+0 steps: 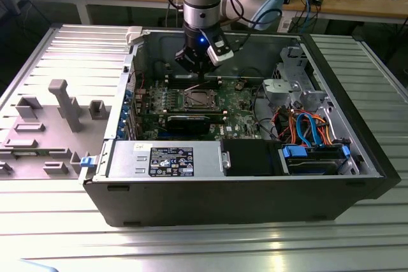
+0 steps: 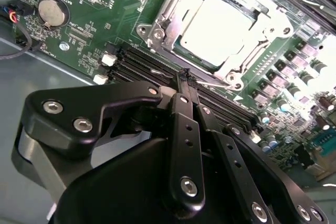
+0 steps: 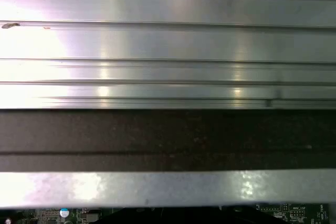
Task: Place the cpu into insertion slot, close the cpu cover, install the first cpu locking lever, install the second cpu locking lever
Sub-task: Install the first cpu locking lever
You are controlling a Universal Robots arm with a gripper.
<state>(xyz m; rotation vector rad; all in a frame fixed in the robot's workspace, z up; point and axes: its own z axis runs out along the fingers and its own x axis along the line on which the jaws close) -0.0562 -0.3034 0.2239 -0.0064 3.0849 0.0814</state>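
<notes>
Beside cpu cover [image 2: 223, 30] — gripper [image 2: 185, 75], pinched.

Ribbed metal table [image 1: 191, 246] carrying an open computer case [image 1: 242, 189] and a grey plastic tray [image 1: 44, 132] beside it.

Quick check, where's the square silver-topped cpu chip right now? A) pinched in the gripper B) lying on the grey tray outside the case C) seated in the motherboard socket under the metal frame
C: the square silver-topped cpu chip sits in the green motherboard's socket, with the thin silver metal cover frame around it; the black gripper is shut and holds nothing.
</notes>
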